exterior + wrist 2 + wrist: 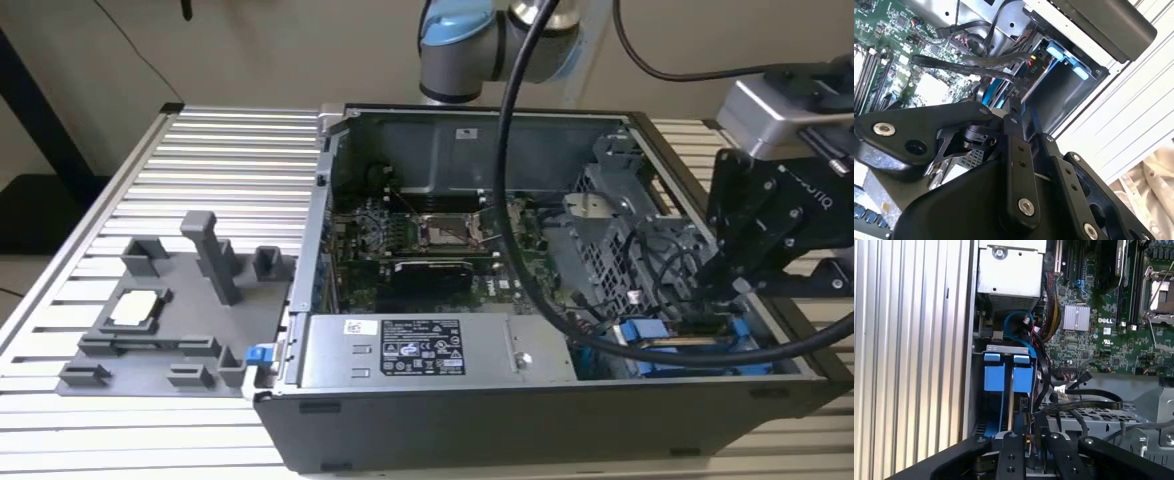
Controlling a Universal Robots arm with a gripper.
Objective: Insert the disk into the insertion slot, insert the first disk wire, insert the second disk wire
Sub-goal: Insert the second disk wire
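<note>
- The disk (694, 352), in its bright blue carrier, already sits in the insertion slot (1004, 360) at the front corner of the open computer case (534, 420), on the exterior view's right, beside the grey power-supply box (420, 352).
- By my reading, step 1 is done and the work in hand is a disk wire: the claw (727, 300) hangs just above the disk's exposed edge, among the black cables (1079, 400).
- The claw's fingers (1013, 455) stand close together in both wrist views, with something thin and dark between the tips; whether they clamp a wire connector I cannot tell.
- The disk stands on edge in the slot, its long axis running down into the bay, the blue pull tabs (1006, 376) facing the open side of the case.
- A wire step here would call for lining the plug up squarely with the disk's connector edge and pressing straight along that axis, clear of the neighbouring cables.
- The grey fixture tray (167, 330) rests on the slatted desk (107, 440), well apart.
</note>
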